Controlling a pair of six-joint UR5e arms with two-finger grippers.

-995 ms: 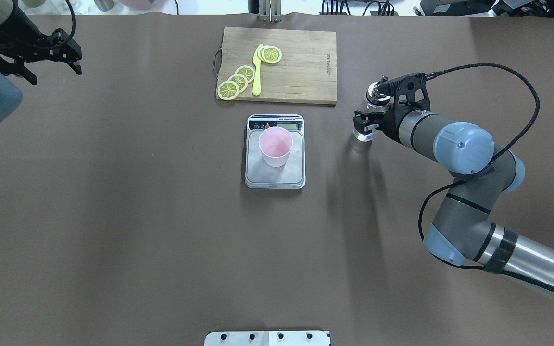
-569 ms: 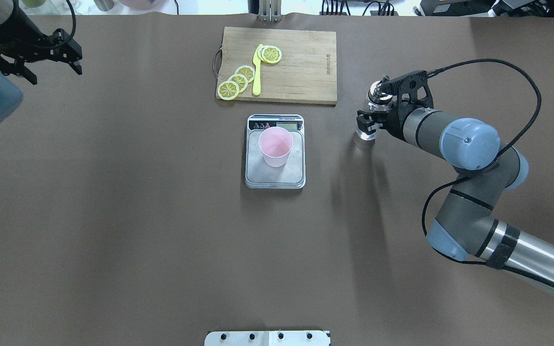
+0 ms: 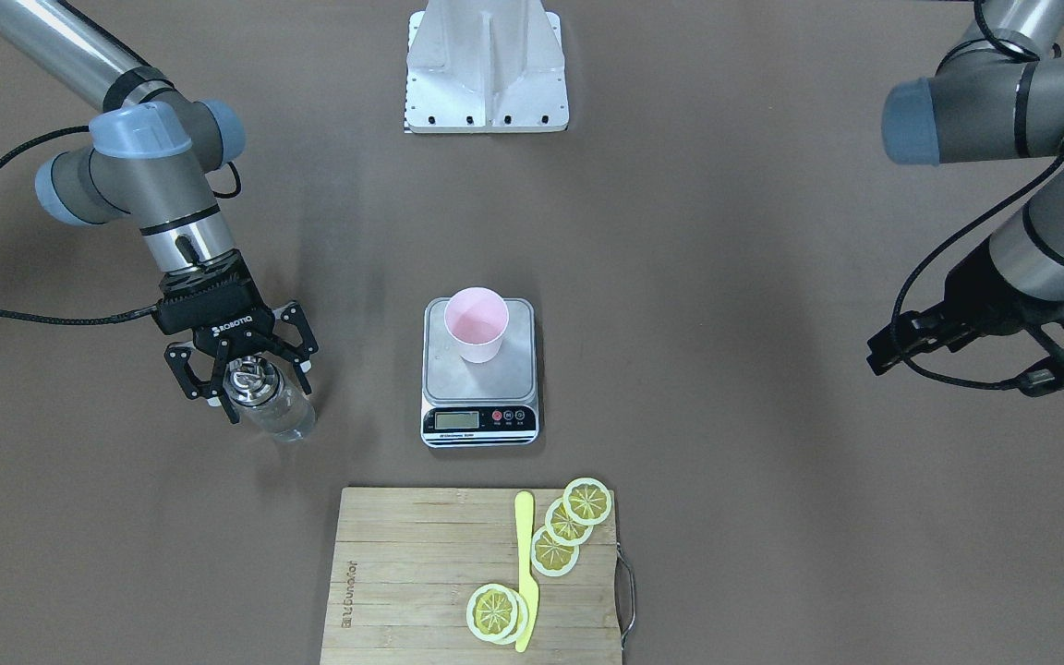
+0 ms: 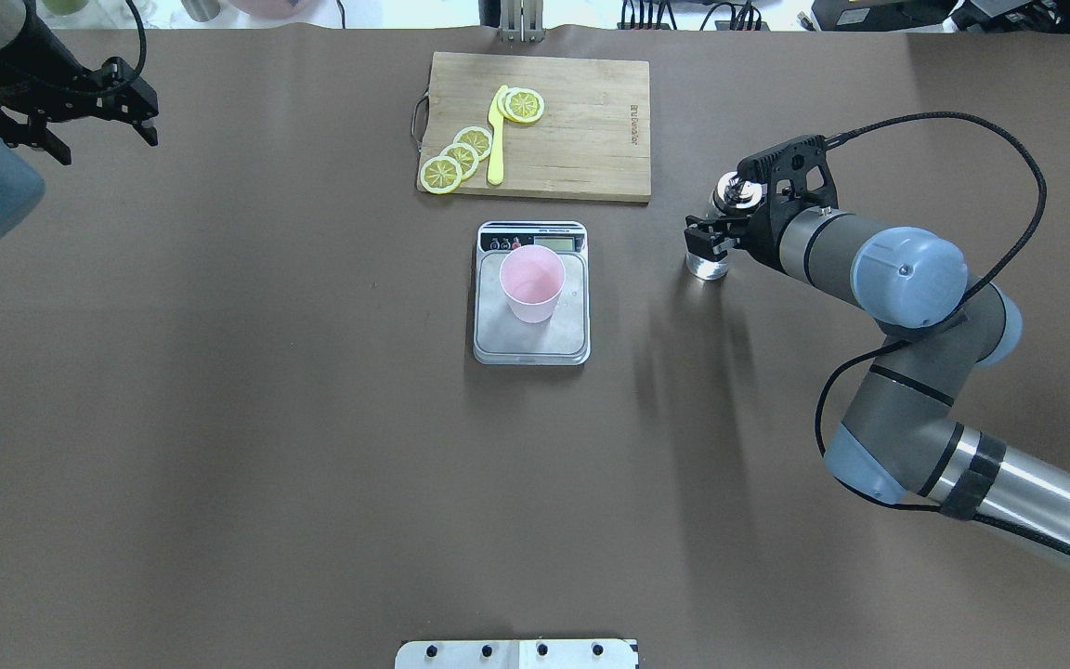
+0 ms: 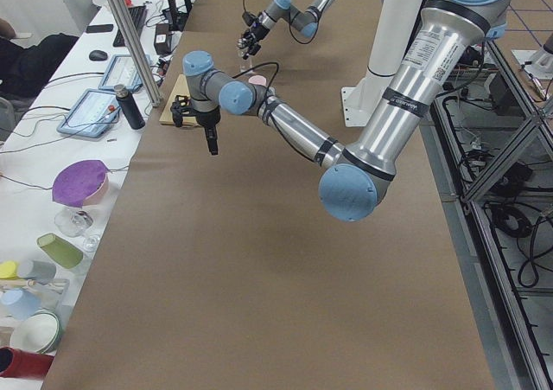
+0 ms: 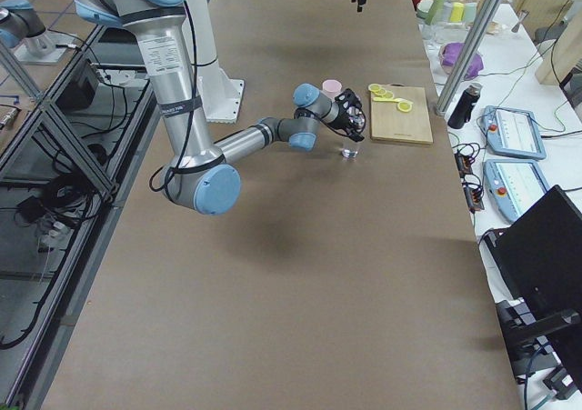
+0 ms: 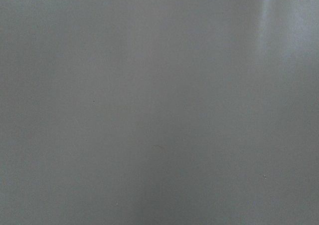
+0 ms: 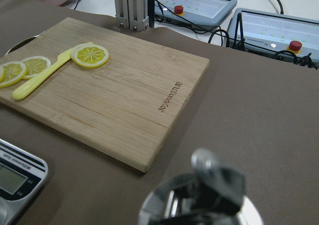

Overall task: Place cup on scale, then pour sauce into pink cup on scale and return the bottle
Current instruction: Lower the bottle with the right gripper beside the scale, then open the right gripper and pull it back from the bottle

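Both claws gape: right claw [image 3: 250, 383], marked ROBOTIQ, straddles the bottle [image 3: 281, 417]; left claw [image 4: 106, 139] hovers.

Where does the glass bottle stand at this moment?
In the overhead view the bottle stands on the table in the right half, to the right of the scale, with the open right gripper around its cap.

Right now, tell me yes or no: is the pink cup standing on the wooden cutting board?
No, the cup stands on the scale's steel platform, apart from the cutting board.
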